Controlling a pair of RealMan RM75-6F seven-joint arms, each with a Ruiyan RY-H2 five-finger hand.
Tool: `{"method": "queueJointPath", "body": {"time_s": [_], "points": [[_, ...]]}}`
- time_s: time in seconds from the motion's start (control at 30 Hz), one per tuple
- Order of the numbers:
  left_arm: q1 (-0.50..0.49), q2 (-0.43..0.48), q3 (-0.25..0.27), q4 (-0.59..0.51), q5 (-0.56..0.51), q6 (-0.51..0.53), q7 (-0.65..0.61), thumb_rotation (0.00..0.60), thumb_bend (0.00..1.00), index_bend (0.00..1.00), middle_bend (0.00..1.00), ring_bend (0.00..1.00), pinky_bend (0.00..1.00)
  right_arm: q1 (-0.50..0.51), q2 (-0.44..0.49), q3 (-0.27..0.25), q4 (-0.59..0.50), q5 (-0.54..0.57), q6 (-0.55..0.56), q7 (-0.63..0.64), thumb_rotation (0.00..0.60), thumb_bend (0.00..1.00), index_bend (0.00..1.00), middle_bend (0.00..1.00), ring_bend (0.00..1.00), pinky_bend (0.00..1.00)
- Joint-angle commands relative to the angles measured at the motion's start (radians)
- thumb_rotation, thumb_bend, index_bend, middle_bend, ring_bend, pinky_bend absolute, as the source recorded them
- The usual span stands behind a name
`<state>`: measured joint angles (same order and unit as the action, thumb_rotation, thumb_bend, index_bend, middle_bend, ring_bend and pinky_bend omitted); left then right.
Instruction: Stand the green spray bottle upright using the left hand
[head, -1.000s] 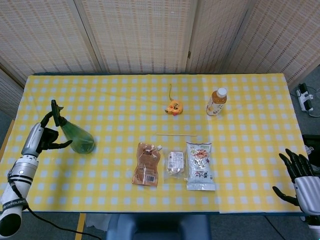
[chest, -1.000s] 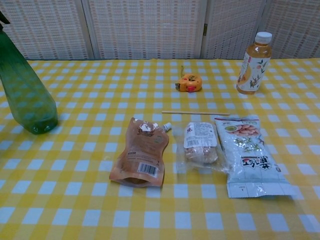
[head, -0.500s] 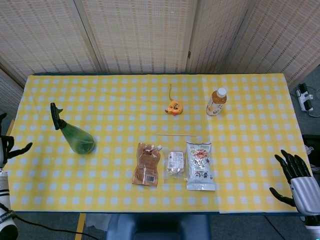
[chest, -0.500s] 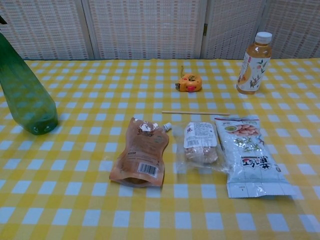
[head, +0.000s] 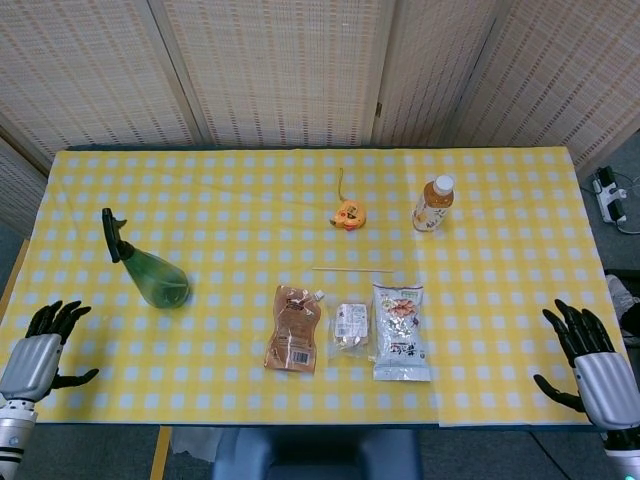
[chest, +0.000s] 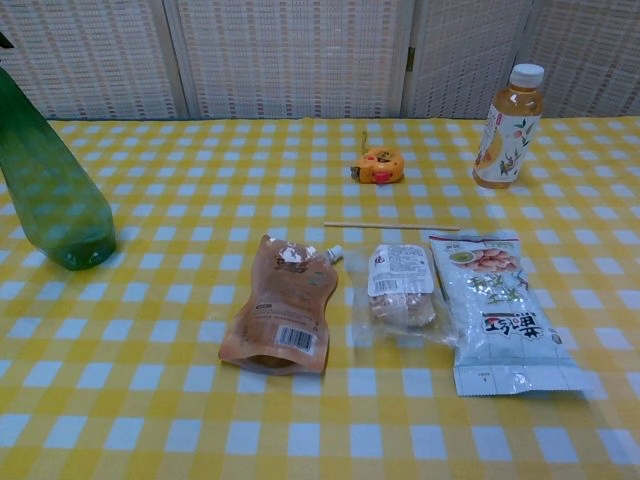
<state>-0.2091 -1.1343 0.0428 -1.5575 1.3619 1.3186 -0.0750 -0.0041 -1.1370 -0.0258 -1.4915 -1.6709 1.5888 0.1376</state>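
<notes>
The green spray bottle (head: 150, 270) stands upright on the yellow checked table (head: 220, 200) near its left side, black nozzle on top. The chest view shows the bottle's green body (chest: 50, 185) at the far left, its top cut off. My left hand (head: 40, 350) hangs off the table's front left corner, well apart from the bottle, fingers spread and holding nothing. Off the front right corner is my right hand (head: 588, 365), fingers apart and empty. Neither hand shows in the chest view.
A brown pouch (head: 293, 328), a small clear packet (head: 351, 325) and a snack bag (head: 401, 331) lie in a row at the front middle. A thin stick (head: 352, 270), an orange tape measure (head: 347, 215) and a tea bottle (head: 433, 204) sit further back.
My left hand let go of the spray bottle, pulled away to the left and then dropped toward the front left corner. The bottle stays upright. The right hand barely shifted.
</notes>
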Motion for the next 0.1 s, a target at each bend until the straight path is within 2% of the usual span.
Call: {"method": "queueJointPath", "body": {"time_s": [0.03, 0.1], "points": [[0.01, -0.004, 0.012, 0.002, 0.042, 0.018, 0.036, 0.6, 0.14, 0.11, 0.08, 0.0, 0.0, 0.002, -0.001, -0.001, 0.0, -0.001, -0.003, -0.001, 0.6, 0.24, 0.0, 0.0, 0.0, 0.0], [0.021, -0.011, 0.011, 0.0, 0.075, 0.056, 0.054, 0.6, 0.14, 0.11, 0.07, 0.0, 0.0, 0.006, -0.002, -0.001, 0.003, 0.001, -0.011, -0.001, 0.6, 0.24, 0.0, 0.0, 0.0, 0.0]]}}
